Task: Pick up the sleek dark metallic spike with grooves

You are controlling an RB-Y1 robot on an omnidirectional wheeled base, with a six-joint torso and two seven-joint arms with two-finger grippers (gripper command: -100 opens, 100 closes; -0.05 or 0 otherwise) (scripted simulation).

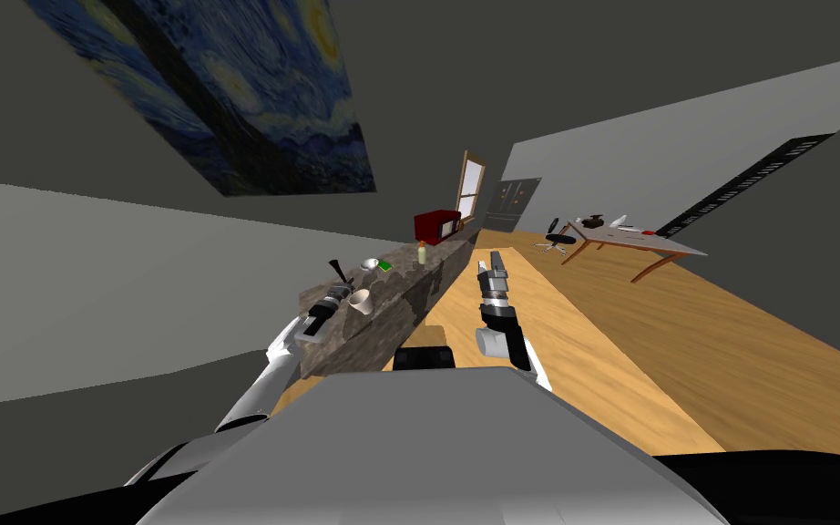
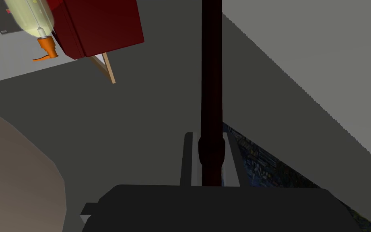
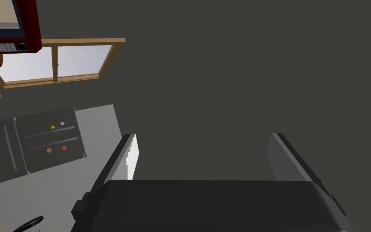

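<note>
Head view: L gripper [image 1: 342, 284], over the stone worktop [image 1: 409, 290], held the dark spike [image 1: 335, 268]. The shaft pointed to abt 11 o'clock, clear of the surface, so judged lifted. White cup [image 1: 361, 302] at the gripper's 4 o'clock. R gripper [image 1: 496, 262] at 3 o'clock, idle.
L wrist view: fingers [image 2: 188, 157] pinched the spike's collar, keeping it in line w/ them.
R wrist view: fingers [image 3: 130, 157] spread, holding nothing.

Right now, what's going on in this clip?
The left hand is shut on the dark spike, its fingers pressing the lower end, and holds it up over the stone counter near a pale cup. The right hand is open and empty over the wooden floor beside the counter. The pick looks done.
</note>
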